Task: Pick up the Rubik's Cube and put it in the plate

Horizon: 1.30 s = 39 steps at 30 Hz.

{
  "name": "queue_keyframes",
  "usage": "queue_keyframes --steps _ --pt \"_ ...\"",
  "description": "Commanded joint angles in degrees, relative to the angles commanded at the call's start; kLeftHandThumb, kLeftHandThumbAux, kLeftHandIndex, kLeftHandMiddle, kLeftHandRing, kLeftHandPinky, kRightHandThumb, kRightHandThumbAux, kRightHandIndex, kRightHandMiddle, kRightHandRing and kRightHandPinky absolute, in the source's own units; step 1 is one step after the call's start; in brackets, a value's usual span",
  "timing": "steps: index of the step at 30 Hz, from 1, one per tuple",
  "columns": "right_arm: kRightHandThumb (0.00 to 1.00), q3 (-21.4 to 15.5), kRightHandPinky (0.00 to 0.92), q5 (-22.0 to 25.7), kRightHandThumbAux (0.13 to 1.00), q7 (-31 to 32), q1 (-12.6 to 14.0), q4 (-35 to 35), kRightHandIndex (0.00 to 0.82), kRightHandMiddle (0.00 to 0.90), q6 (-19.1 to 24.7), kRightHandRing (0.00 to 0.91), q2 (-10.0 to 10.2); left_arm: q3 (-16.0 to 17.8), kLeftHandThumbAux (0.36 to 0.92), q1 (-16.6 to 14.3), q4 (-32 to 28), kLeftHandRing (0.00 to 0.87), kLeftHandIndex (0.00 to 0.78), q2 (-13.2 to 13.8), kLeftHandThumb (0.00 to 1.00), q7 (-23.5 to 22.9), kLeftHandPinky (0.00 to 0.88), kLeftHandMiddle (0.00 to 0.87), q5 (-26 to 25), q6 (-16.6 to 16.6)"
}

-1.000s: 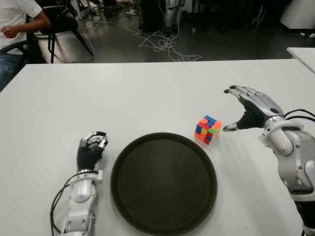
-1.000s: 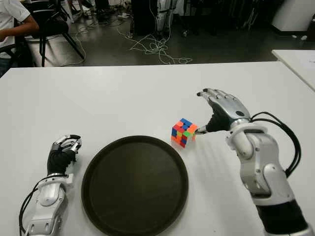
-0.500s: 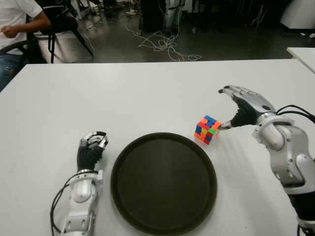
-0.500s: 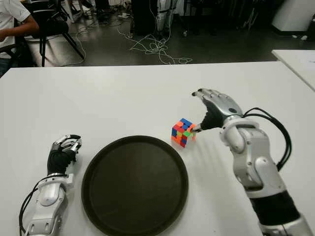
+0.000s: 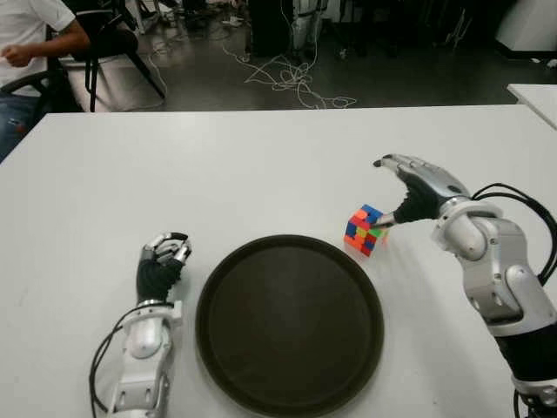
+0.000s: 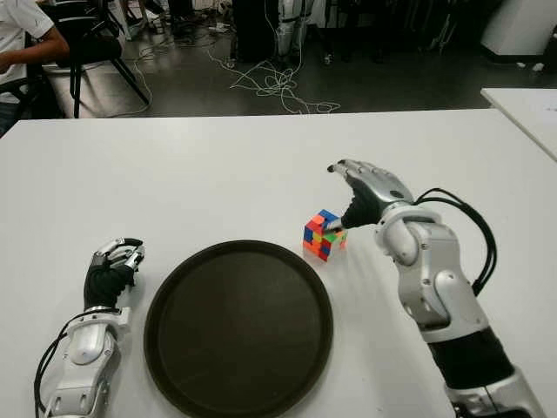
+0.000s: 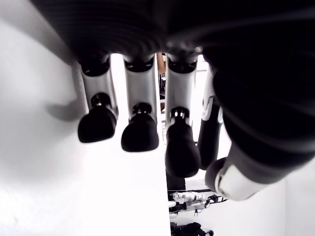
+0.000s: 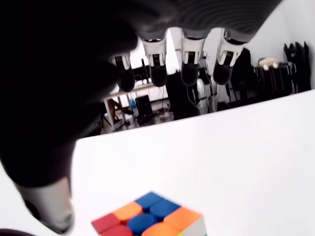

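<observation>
Table [image 5: 261, 165] scene, cube not yet grasped; right hand nearest it.
Plate [image 5: 290, 323] sits centre-front, bare; Rubik's Cube [image 5: 366, 230] on the table just off its far-right rim, nothing between them. Right hand [image 5: 416, 187] arches over the cube from its right, fingers spread, thumb tip at the cube's right edge, holding nothing. Left hand [image 5: 161, 263] curled, empty, left of plate.

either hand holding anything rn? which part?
Nothing held. Right hand is open over the Rubik's Cube, thumb at its right side, no grasp. Left hand curled, empty.
</observation>
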Motion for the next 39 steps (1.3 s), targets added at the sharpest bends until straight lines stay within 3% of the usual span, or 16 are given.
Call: queue_keyframes --steps 13,25,39 --pt "0.0 1.7 0.0 0.8 0.672 0.0 -0.9 2.2 0.0 0.0 0.0 0.0 -0.3 -0.2 0.704 -0.3 1.1 0.795 0.441 0.4 0.71 -0.5 0.775 0.778 0.1 -1.5" --pt "0.0 3.9 0.0 0.2 0.661 0.5 -1.7 4.4 0.0 0.0 1.3 0.0 0.0 -0.1 0.704 -0.3 0.8 0.798 0.44 0.3 0.709 -0.4 0.779 0.778 -0.3 -0.9" --pt "0.0 5.3 0.0 0.3 0.644 -1.6 -0.8 5.9 0.0 0.0 1.3 0.0 -0.2 -0.2 0.704 0.1 0.0 0.804 0.441 0.1 0.709 0.0 0.785 0.786 0.0 -1.0"
